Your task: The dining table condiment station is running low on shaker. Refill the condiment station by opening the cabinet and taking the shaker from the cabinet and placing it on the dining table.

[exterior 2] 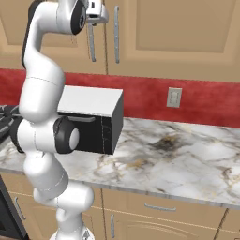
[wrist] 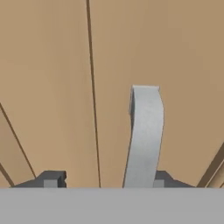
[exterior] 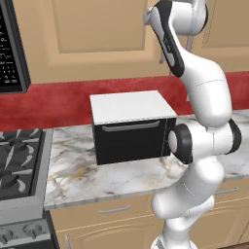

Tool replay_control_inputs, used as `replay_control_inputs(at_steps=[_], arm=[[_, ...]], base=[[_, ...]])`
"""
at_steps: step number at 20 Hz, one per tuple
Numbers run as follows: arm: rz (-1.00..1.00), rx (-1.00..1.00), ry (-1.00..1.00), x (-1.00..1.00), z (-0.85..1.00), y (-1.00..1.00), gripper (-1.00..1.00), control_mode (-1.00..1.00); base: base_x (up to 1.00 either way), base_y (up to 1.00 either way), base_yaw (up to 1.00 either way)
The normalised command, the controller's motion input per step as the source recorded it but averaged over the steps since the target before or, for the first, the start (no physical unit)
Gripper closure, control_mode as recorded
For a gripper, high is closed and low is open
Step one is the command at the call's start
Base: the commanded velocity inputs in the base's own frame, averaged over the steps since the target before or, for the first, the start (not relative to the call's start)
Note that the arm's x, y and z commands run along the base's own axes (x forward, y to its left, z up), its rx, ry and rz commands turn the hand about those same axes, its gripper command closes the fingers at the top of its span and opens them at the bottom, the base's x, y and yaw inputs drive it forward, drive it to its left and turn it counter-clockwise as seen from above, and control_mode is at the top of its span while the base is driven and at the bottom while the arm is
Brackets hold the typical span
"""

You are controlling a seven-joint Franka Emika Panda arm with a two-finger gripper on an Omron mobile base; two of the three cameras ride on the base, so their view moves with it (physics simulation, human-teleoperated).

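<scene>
Gripper (wrist: 103, 180) raised to upper cabinets, tips dark at bottom of hand view, spread either side of silver bar handle (wrist: 145, 135); right tip just beside handle, left tip well apart, so jaws part-open, no pinch seen. Handle belongs to tan cabinet (wrist: 183, 65) door, door shut, seam between doors to left of handle. Below arm: marble counter (exterior 2: 178, 159) bearing black-and-white oven (exterior: 129, 127). Stove (exterior: 17, 163) at counter's left. Red backsplash (exterior 2: 206, 101) with outlet (exterior 2: 174, 97) behind.

The white arm (exterior: 206, 102) reaches high, its gripper (wrist: 103, 179) held level up top, jaws parted.
</scene>
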Motion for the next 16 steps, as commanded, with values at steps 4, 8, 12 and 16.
replay_control_inputs(at_steps=[4, 8, 12, 16], arm=[[0.0, 0.0, 0.0, 0.06, 0.0, 0.0, 1.0, -1.0], [0.0, 0.0, -0.01, 0.39, -0.11, 0.0, 1.0, -1.0], [0.0, 0.0, -0.09, 0.39, -0.28, 0.0, 1.0, -1.0], [0.0, 0.0, -0.1, 0.24, -0.27, 0.0, 1.0, -1.0]], base=[[0.0, 0.0, 0.0], [0.0, 0.0, 0.0], [0.0, 0.0, 0.0], [0.0, 0.0, 0.0]])
